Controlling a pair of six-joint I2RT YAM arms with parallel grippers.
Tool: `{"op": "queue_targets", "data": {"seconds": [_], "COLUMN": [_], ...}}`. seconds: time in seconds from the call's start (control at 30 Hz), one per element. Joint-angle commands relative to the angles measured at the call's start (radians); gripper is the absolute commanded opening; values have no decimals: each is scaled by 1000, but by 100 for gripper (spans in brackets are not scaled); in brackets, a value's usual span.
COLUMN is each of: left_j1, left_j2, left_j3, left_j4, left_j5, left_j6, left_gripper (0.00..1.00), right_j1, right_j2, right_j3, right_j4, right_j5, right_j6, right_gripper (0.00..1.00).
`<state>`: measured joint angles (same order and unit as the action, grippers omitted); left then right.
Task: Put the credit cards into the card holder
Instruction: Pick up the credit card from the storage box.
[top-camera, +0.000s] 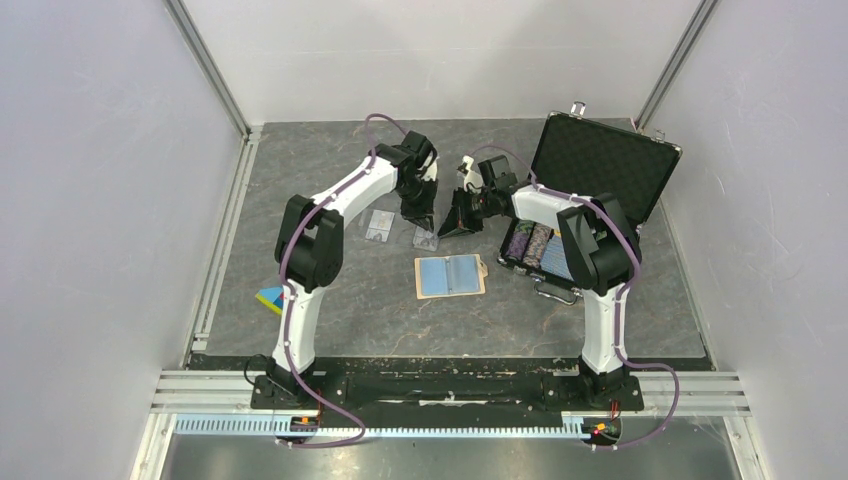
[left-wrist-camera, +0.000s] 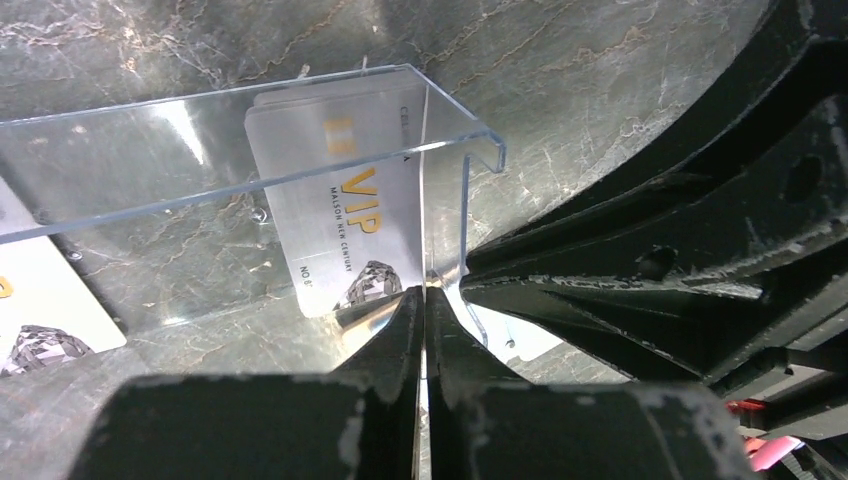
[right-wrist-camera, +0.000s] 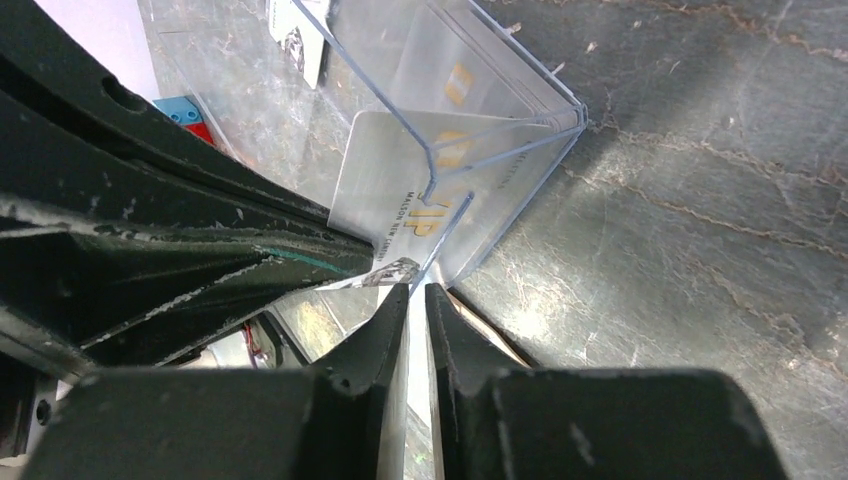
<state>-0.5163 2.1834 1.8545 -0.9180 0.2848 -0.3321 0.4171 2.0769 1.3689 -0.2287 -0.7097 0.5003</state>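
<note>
White walls are seen around three sides of a grey, marbled worktop (top-camera: 600, 310). Near its middle the card holder (top-camera: 450, 275) is laid open and flat, its light blue pockets turned up, and no card is seen in them. Just beyond it, on the far side, a clear plastic stand (left-wrist-camera: 200, 150) is placed, and one credit card (left-wrist-camera: 340, 230) with gold "VIP" print is leaned inside it. The second credit card (left-wrist-camera: 45, 310) is leaned in clear plastic too, just left of the first.

The left jaws are closed on the upright clear wall of the stand. The right jaws are brought almost together on a thin edge at the lower corner of the card. Whether the card or the clear plastic is pinched there cannot be told.

To the right, a black case (top-camera: 600, 165) is opened, well apart from the cards.

As a judgement, the task is only at its beginning. The first card is not yet taken out of the stand, and both cards are left to be put into the pockets.
</note>
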Motion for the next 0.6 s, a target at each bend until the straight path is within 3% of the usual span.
{"op": "queue_targets", "data": {"seconds": [0.0,0.17,0.4,0.57], "left_j1": [5,7,8,23], "left_j2": [-15,-108,-304,-434], "left_j3": [-3,-36,-131,-249], "left_j4": [-5,52,120,229], "left_j5": [-33,-28,-100,14], "left_j6": [9,19,43,18], "left_gripper": [2,2,2,2], "right_j1": [12,12,11,-3], "right_j2": [-53,-84,-189,-321], "right_j3": [-24,-25,-61,-173], "right_j4": [-2,13,58,170], "right_j5": [32,46,62,31], "right_j6": [-9,-13,4,61], "right_gripper": [12,18,43,64]}}
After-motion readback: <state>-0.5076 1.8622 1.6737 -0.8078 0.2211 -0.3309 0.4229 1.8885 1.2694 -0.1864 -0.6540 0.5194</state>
